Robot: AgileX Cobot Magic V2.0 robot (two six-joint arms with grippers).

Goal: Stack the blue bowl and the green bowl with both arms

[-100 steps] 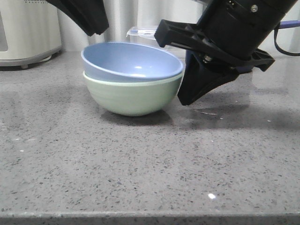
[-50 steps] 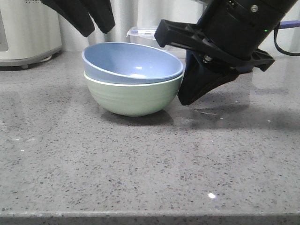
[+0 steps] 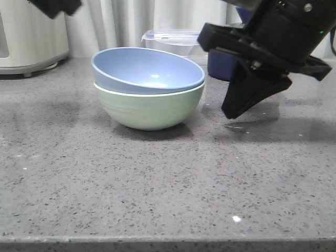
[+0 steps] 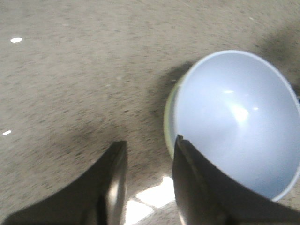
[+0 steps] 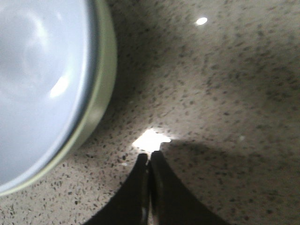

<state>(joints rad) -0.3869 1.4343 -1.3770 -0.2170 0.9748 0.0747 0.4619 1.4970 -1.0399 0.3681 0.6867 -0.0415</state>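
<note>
The blue bowl (image 3: 148, 70) sits nested inside the green bowl (image 3: 149, 108) on the grey stone counter, its rim slightly tilted. In the left wrist view the blue bowl (image 4: 239, 122) shows from above, with a sliver of the green bowl's rim (image 4: 168, 124) beside it. My left gripper (image 4: 149, 151) is open and empty, raised above and to the left of the bowls; only its tip (image 3: 55, 6) shows at the top left of the front view. My right gripper (image 5: 150, 157) is shut and empty, just right of the bowls (image 3: 233, 111), not touching them.
A white appliance (image 3: 29, 34) stands at the back left. A clear plastic container with a blue-edged lid (image 3: 173, 41) and a dark navy pot (image 3: 223, 64) stand behind the bowls. The counter's front edge (image 3: 168, 242) runs along the bottom.
My left gripper has risen and moved left, away from the blue bowl. My right gripper has pulled back to the right, off the green bowl's side. The bowls stay stacked.
</note>
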